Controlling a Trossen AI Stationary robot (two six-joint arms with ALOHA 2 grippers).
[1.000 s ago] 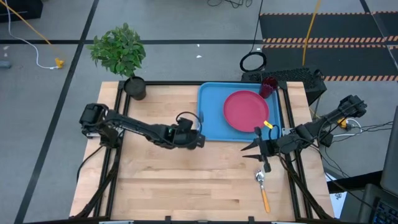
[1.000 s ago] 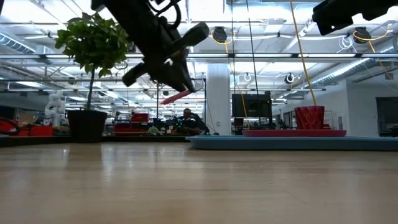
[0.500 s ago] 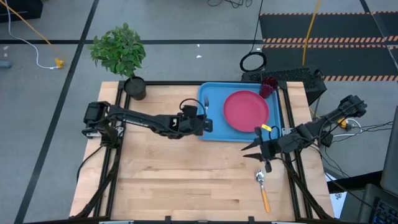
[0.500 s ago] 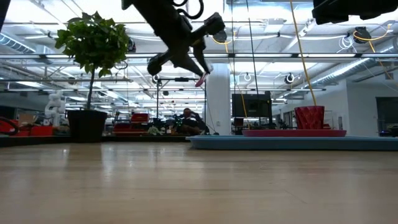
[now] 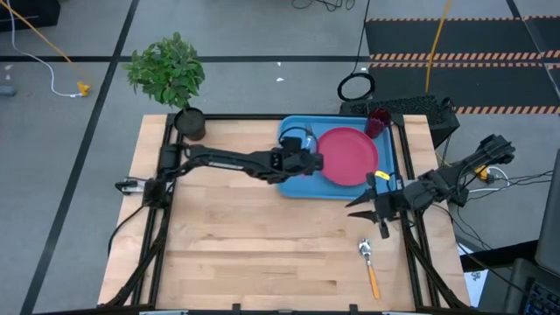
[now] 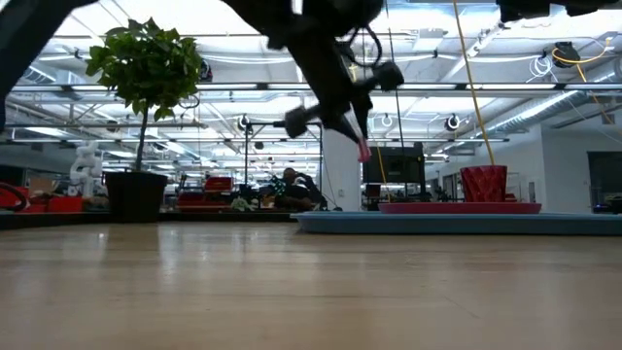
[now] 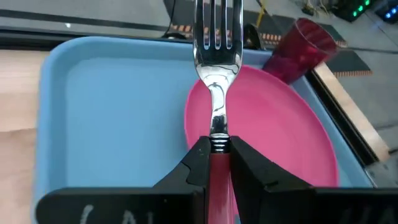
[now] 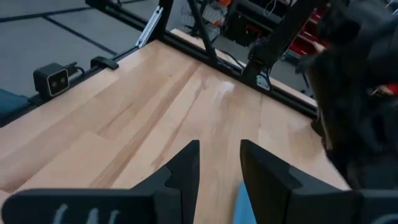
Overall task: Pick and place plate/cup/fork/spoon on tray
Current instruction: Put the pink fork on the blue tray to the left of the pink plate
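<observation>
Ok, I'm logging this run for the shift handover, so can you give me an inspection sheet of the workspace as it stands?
Surface: wooden table, bare wood over most of it.
Job's things: plate and cup on the blue tray; fork held above the tray; spoon on the table, off the tray.
Clutter: potted plant at the table's far left corner.
Grippers: left gripper shut on the fork over the tray; right gripper open above the table by the tray's near right corner.
Cables: orange cable on the floor.
Surroundings: grey floor, striped mats; a person sits far behind in the low view.
</observation>
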